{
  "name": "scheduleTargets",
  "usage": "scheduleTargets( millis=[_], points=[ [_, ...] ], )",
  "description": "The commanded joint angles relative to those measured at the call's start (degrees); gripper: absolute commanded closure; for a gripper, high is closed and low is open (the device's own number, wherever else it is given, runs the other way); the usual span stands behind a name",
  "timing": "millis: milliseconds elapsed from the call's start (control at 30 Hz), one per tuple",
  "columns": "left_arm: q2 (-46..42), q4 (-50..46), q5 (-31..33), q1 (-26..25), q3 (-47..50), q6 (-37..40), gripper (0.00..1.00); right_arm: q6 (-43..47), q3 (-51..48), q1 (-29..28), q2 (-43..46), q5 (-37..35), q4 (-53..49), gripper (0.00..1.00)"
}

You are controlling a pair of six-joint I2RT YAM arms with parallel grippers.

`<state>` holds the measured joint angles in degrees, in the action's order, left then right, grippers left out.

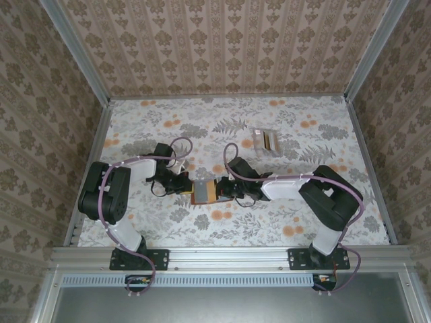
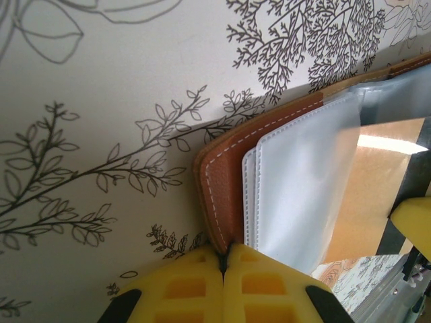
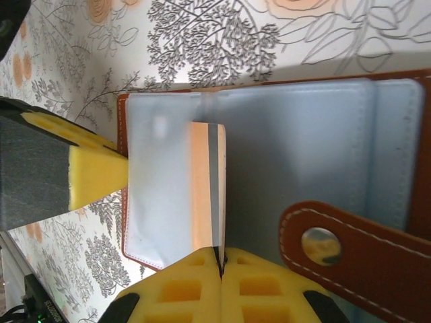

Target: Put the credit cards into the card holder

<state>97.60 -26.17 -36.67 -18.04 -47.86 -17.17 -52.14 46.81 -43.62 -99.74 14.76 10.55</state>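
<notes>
— Reddish-brown leather card holder (image 2: 225,182) lies open on the floral bench (image 1: 259,229) between the arms; my left gripper (image 2: 225,261) pinches its edge.
— Card?
— Thin tan card (image 3: 205,188) clamped in my right gripper (image 3: 221,259), long axis pointing into the clear sleeve (image 3: 158,215).

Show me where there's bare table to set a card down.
Bare: far-left corner of the table, beyond the left arm; the near strip along the rail. Crowded: centre, where left gripper and right gripper meet on the card holder; spare cards lie back right of centre.
</notes>
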Motion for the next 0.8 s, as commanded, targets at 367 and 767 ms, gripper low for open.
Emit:
scheduleTargets(
  millis=[367, 767],
  points=[
    [1.45, -2.43, 2.04, -0.57, 1.44, -0.63, 1.0, -4.81, 2.12, 0.21, -5.39, 0.81, 2.61, 0.95],
    [1.57, -2.39, 1.78, -0.72, 1.46, -0.58, 1.0, -4.08, 5.43, -1.78, -8.46, 3.13, 0.98, 0.87]
  ],
)
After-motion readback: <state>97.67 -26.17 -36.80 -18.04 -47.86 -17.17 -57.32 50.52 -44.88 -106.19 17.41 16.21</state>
